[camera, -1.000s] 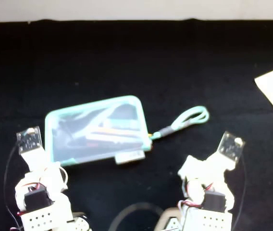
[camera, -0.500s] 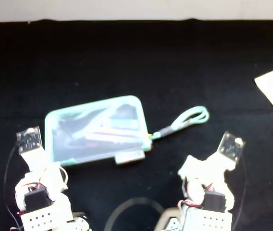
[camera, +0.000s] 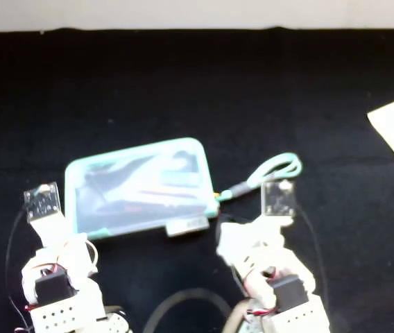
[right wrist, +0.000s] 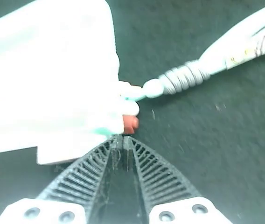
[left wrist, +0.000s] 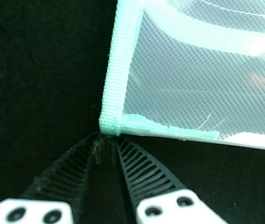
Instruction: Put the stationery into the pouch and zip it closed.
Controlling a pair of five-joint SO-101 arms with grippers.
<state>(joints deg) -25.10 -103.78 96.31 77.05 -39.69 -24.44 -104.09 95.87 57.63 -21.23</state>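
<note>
Your pouch (camera: pixel 141 186) lies flat on the surface (camera: pixel 183 90), light, soft mesh that will likely slide, so pin its webbing corner (left wrist: pixel 116 84) with the left pincer (left wrist: pixel 107 142) and pull the corded tab (right wrist: pixel 179 79) with the right pincer (right wrist: pixel 123 140); both are closed, empty, tips just beside it.

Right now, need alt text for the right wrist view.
The shut black ribbed pincer points at the corner of a pale mint translucent pouch, its tips just short of a small red tab. A mint wrist strap with grey coiled wrapping trails from that corner across the black tabletop.
</note>
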